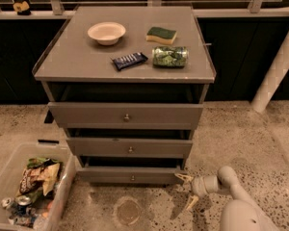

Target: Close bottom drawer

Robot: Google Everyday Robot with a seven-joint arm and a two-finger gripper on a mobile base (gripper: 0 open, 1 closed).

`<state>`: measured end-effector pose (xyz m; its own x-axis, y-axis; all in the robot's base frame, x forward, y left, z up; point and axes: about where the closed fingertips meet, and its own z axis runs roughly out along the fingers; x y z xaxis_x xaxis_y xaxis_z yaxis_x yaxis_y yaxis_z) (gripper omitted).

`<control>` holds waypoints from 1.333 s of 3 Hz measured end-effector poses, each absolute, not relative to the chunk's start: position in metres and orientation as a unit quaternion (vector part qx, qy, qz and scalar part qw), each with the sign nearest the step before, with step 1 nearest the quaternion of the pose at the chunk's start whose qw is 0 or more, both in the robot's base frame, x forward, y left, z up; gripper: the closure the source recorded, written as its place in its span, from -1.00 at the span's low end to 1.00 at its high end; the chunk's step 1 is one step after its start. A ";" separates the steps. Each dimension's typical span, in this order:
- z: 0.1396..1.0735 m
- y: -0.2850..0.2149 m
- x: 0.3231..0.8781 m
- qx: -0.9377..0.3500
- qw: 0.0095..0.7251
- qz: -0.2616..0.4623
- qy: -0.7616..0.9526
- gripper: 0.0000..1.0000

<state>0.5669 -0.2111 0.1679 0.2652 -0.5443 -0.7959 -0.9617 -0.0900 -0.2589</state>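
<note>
The bottom drawer (130,175) is the lowest of three grey drawers, with a small round metal knob (132,178). Its front stands out slightly from the cabinet, like the two drawers above. My gripper (188,191) is low near the floor, just right of the drawer's right front corner. Its two pale fingers are spread apart and hold nothing. The upper fingertip (180,177) is at or very close to the drawer's right end; I cannot tell if it touches.
On the cabinet top (77,61) lie a white bowl (106,32), a sponge (161,34), a dark snack bar (129,60) and a green can (170,56). A clear bin (5,182) of trash stands on the floor at left. A white post (274,71) rises at right.
</note>
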 end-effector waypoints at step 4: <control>0.194 -0.226 0.634 -0.670 0.426 0.220 0.567 -1.00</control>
